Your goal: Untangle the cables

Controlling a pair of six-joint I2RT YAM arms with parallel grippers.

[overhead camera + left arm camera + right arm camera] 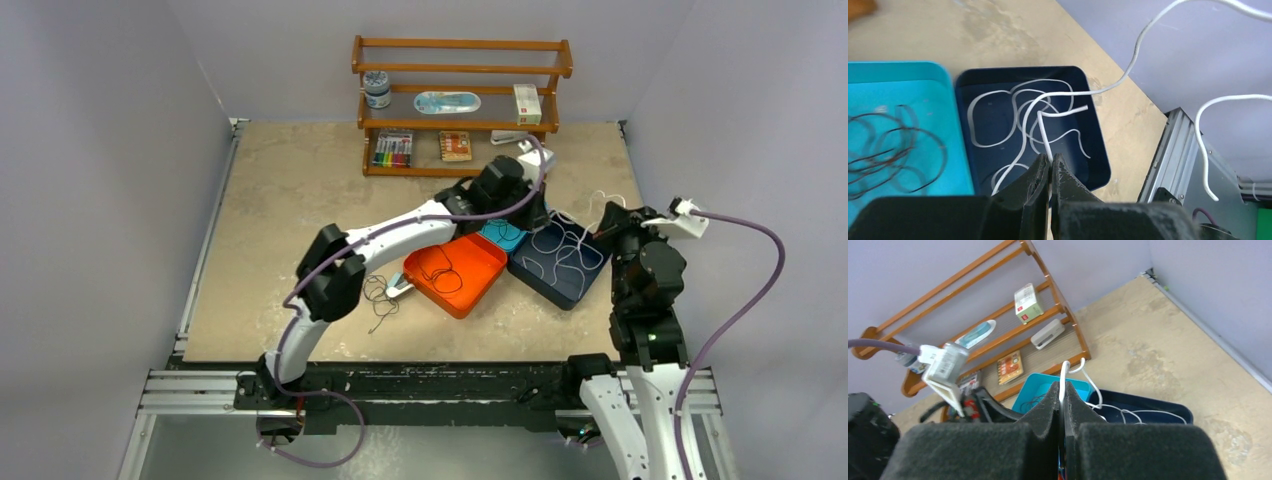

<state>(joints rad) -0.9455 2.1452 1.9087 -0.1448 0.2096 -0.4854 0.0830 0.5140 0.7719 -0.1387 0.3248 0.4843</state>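
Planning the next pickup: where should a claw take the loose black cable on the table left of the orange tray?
Take the black cable at its bunched loops, probably straight down from above: it lies flat on the table beside the orange tray, so a sideways claw would find little to pinch.

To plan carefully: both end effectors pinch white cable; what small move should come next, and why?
Probably bring the right end effector toward the navy tray. The white cable arches out beyond the tray's edge, while the left end effector pinches it above the tray.
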